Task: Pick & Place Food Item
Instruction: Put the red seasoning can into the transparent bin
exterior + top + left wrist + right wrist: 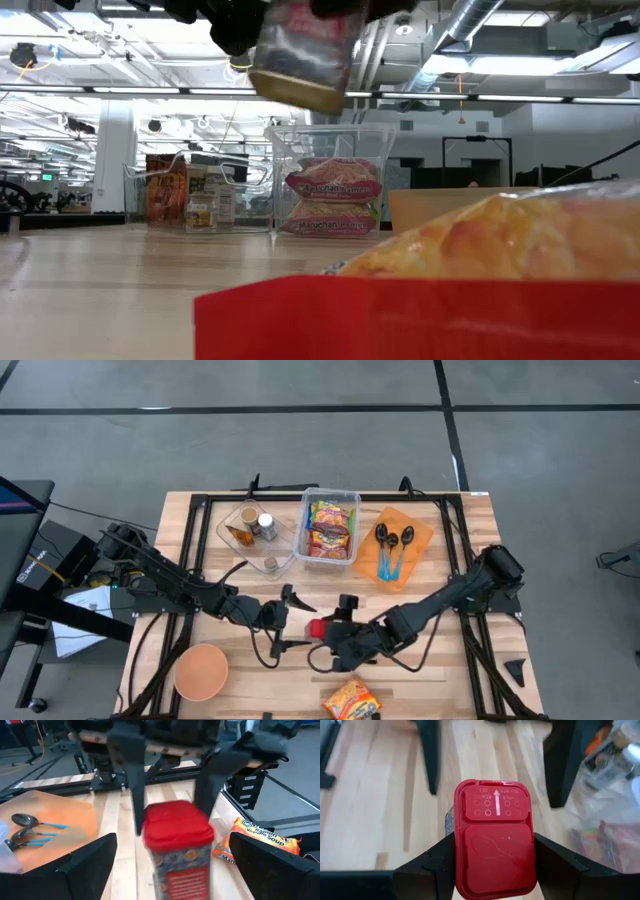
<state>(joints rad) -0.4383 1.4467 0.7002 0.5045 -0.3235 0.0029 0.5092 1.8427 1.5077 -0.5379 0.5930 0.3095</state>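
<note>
A spice jar with a red lid is held in the air over the table's middle front. It also shows in the low view. My right gripper is shut on it. My left gripper is open beside the jar on its left. In the left wrist view its two fingers stand wide apart on either side of the jar without touching it. My right gripper pinches the jar between its two fingers at the jar's top, on the two sides of the red lid. The fingers come from above, slanting down from the table's right. The jar hangs nearly upright, lifted clear of the table.
At the back stand a clear bin with noodle packets, a clear bin with small jars and an orange mat with spoons. A tan bowl and a noodle packet lie near the front edge.
</note>
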